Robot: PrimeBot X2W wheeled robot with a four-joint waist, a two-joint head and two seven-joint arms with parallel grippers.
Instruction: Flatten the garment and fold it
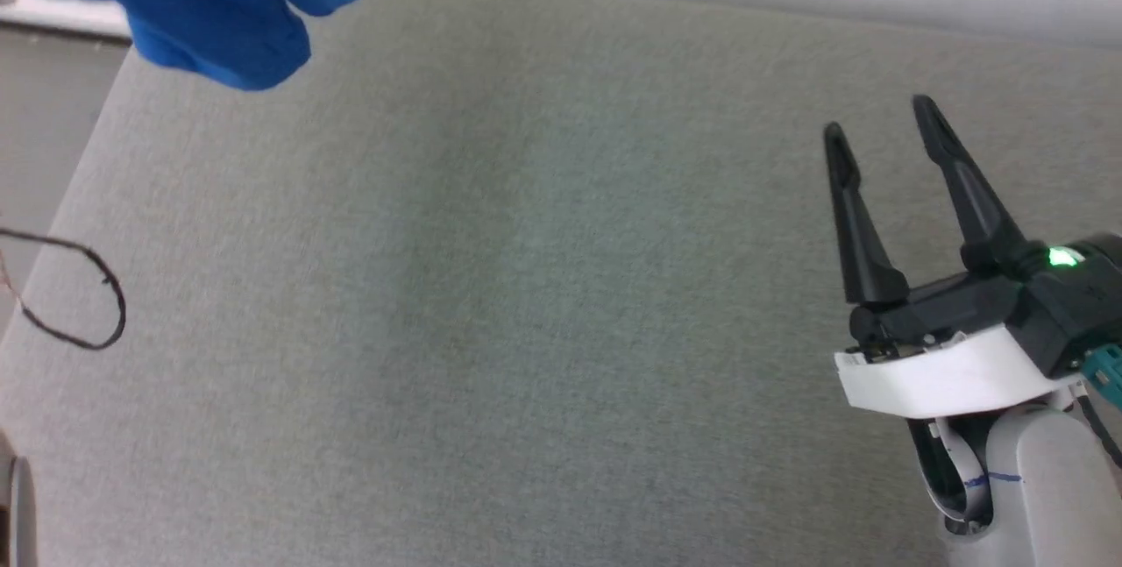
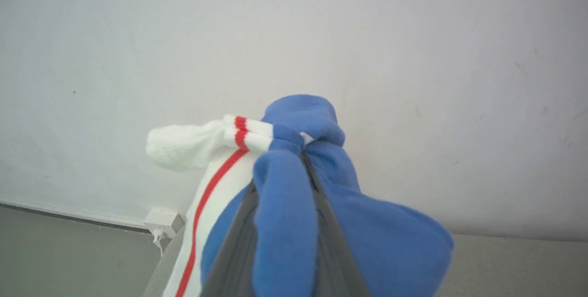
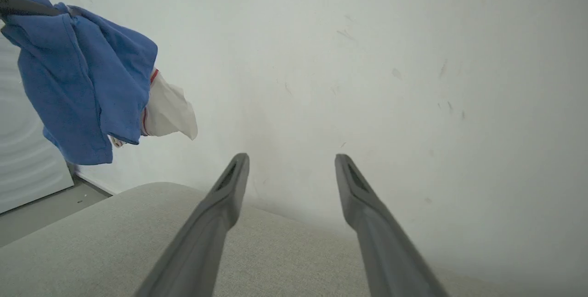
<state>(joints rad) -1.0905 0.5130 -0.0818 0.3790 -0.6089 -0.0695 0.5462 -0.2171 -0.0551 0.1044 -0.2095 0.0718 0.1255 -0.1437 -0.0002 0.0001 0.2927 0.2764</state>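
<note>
Beyond both sets of jaws we see a plain off-white plaster wall. Under the right jaws spreads a broad, pale grey, fabric-covered table top. The garment, a bright blue jersey shirt with a white sleeve and red-and-white stripe trim, is bunched up and hangs in the air, pinched between the left jaws. A fold of blue cloth fills the gap between them and the rest drapes over and below both fingers, with the white sleeve sticking out to the left of the tips. From the right jaws we find it well apart, up and to their left, above the table's far left corner. The right gripper, black with two long dark fingers and a white cuff, has its jaws spread wide and holding nothing, above the table top. The left gripper has its jaws drawn narrow, clamped on the garment. A thin black cable loop shows far to the left of the right jaws, across the table's left edge
</note>
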